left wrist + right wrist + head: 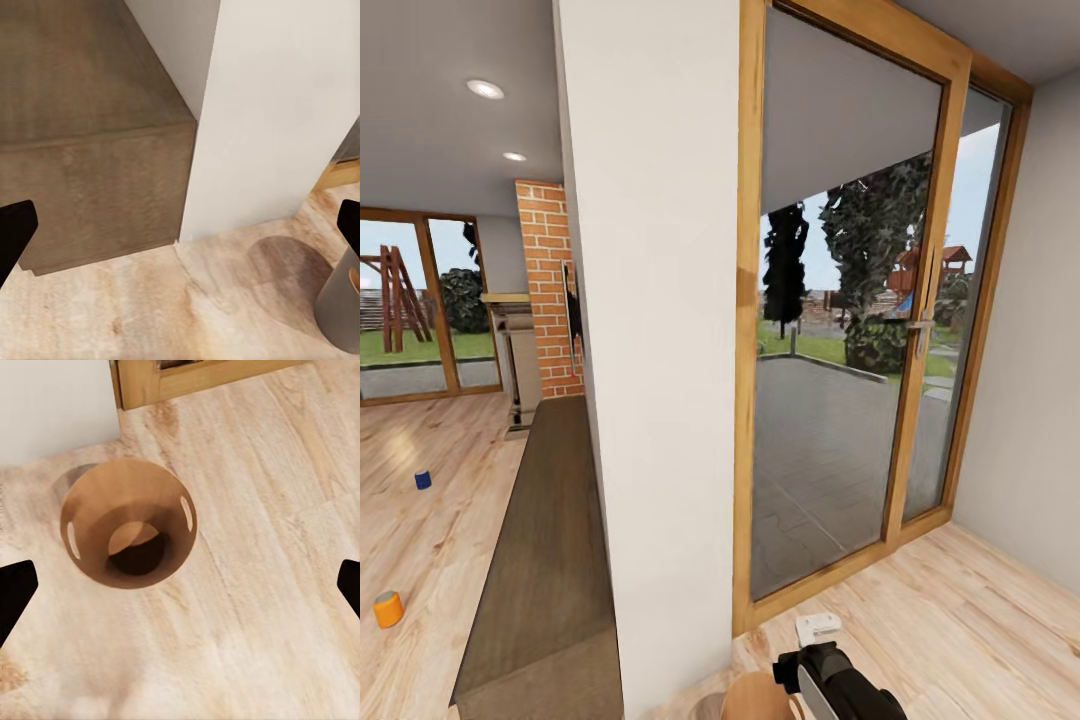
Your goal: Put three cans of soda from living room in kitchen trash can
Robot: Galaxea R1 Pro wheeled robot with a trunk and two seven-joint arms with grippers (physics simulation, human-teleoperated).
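My right gripper point(180, 585) stands released above the round wooden trash can point(129, 521); my left gripper point(180, 229) is likewise released. 2 soda cans lie on the plank floor point(420, 540): bright orange can point(388, 608), dark blue can point(423, 480).

The right claw point(180, 585) hangs above the floor point(255, 607), the trash can point(127, 521) just ahead of it by the wall point(660, 350). Beyond the wall, well apart, 2 cans point(388, 608) stand on the floor beside a low cabinet point(545, 560).
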